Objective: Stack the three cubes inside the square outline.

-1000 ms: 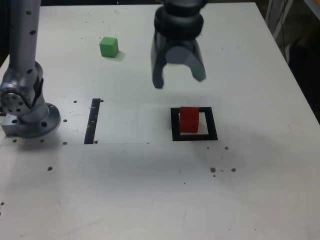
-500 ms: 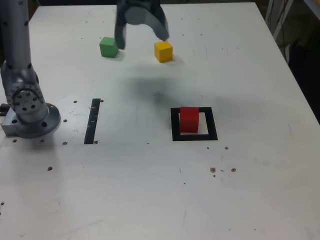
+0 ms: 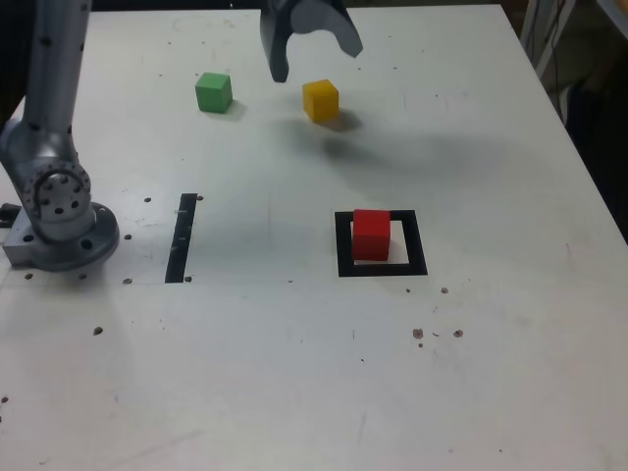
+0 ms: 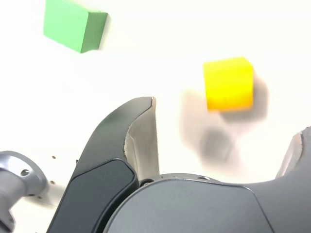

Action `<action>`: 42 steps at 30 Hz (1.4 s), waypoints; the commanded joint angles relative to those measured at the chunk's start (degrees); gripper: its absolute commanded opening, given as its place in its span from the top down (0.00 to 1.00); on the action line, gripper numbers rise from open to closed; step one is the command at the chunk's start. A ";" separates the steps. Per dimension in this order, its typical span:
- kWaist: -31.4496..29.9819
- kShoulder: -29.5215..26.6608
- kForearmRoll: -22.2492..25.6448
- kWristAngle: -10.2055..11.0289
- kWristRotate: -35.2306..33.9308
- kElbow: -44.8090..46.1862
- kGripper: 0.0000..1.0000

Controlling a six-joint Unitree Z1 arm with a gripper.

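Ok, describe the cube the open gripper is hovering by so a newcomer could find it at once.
Start at the white table and look to its far edge, where the gripper hangs open. Just below it sits the yellow cube, unheld. The green cube is to the exterior view's left; the red cube sits nearer, in the square outline.

You see 3 matt, smooth-faced cubes, red [image 3: 371, 235], yellow [image 3: 321, 100] and green [image 3: 213, 92], on a matt white, speckled tabletop [image 3: 294, 373]; the dark plastic gripper [image 3: 312, 49] looks semi-gloss.

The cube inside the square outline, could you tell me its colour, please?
Red; the cube shows best in the exterior view.
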 commanded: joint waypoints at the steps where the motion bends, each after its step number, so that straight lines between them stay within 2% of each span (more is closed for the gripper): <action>1: 0.52 1.20 -0.38 -0.21 -0.47 -0.85 0.06; 8: 1.03 5.50 -1.21 -1.05 -1.60 -2.14 0.07; 19: 1.21 10.37 -5.23 -0.60 -2.97 -2.09 0.17; 31: 0.99 10.26 -5.12 -1.11 -3.34 -3.01 0.49; 42: 1.34 8.78 -7.93 -2.92 -3.36 -2.03 0.78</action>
